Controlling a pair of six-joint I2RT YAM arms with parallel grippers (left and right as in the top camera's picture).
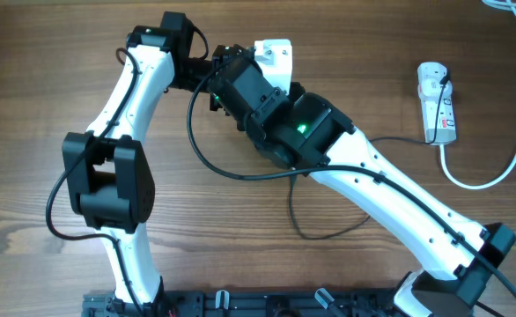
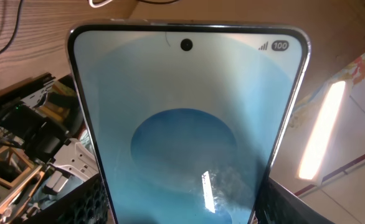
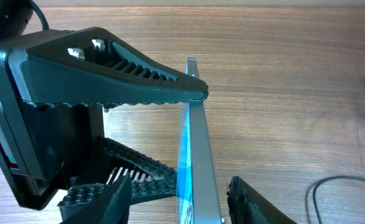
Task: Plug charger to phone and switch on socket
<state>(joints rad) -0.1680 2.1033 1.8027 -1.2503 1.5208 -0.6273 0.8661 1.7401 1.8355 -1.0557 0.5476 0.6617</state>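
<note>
The phone [image 2: 185, 124], with a cyan-blue screen, stands on edge above the table, and my left gripper [image 2: 185, 208] is shut on its lower sides. In the right wrist view the phone [image 3: 198, 155] is edge-on. The left gripper's [image 3: 185, 130] fingers clamp it there. My right gripper [image 3: 179, 193] is open, one finger on each side of the phone's near end, with gaps. In the overhead view both grippers meet at the back centre, left [image 1: 207, 69] and right [image 1: 227, 84]. The charger cable [image 1: 205, 154] loops under the arms; its tip is hidden. The socket [image 1: 437, 104] lies far right.
The socket's thick white cord [image 1: 504, 167] curves off at the right edge. A black plug [image 1: 441, 81] sits in the socket. The black cable [image 1: 328, 233] also runs across the wooden table under my right arm. A black rail lies along the front edge [image 1: 240, 304].
</note>
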